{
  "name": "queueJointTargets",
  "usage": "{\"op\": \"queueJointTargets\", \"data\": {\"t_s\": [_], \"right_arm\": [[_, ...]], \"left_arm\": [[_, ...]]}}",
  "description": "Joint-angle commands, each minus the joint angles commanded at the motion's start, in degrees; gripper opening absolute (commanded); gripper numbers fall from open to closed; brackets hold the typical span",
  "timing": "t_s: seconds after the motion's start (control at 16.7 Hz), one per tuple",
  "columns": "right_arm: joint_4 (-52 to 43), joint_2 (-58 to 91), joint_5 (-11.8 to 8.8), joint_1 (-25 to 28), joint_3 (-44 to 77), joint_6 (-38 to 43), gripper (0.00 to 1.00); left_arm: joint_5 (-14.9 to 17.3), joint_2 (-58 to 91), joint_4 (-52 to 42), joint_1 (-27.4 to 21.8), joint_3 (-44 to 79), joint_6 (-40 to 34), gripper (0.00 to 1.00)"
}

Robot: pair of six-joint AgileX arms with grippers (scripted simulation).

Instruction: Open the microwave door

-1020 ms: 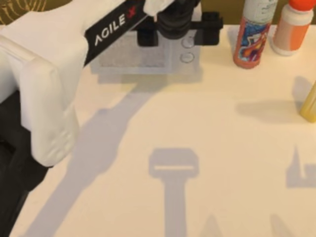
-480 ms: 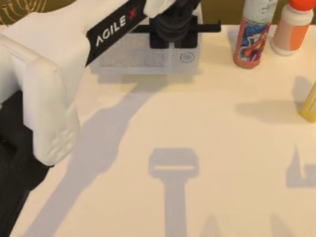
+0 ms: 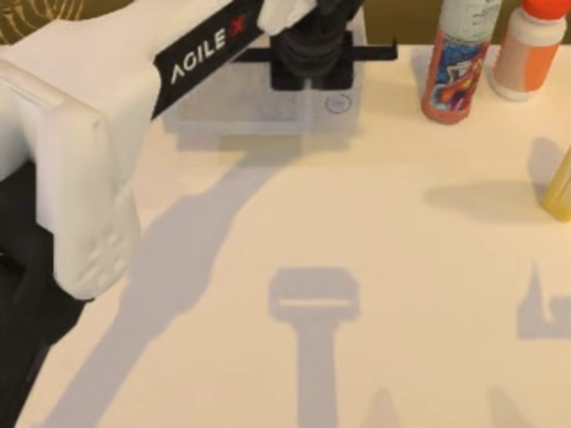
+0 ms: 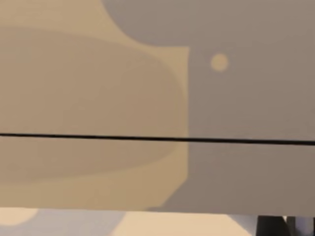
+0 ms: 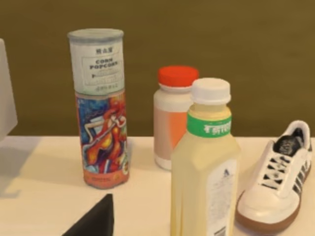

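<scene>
Tabletop: microwave (image 3: 268,98) long-axis left–right.

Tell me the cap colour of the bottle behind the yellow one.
Red-orange cap on the white-and-orange bottle; clearest in the right wrist view.

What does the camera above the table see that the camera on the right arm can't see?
Only the top view shows the left arm's gripper over the microwave, its door and one knob. Only the right wrist view shows a white sneaker and the popcorn label. Both show the popcorn can, the orange-capped bottle and the yellow bottle. The right gripper's fingertip shows only in the right wrist view.
</scene>
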Motion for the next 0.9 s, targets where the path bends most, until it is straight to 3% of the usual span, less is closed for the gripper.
{"op": "queueJointTargets", "data": {"t_s": [0.36, 0.9], "right_arm": [[0.0, 0.0, 0.0, 0.0, 0.0, 0.0, 1.0], [0.0, 0.0, 0.0, 0.0, 0.0, 0.0, 1.0]], "left_arm": [[-0.72, -5.59, 5.16, -0.37, -10.84, -1.4, 0.0], [-0.73, -5.71, 5.27, -0.38, -11.01, -1.43, 0.0]]}}
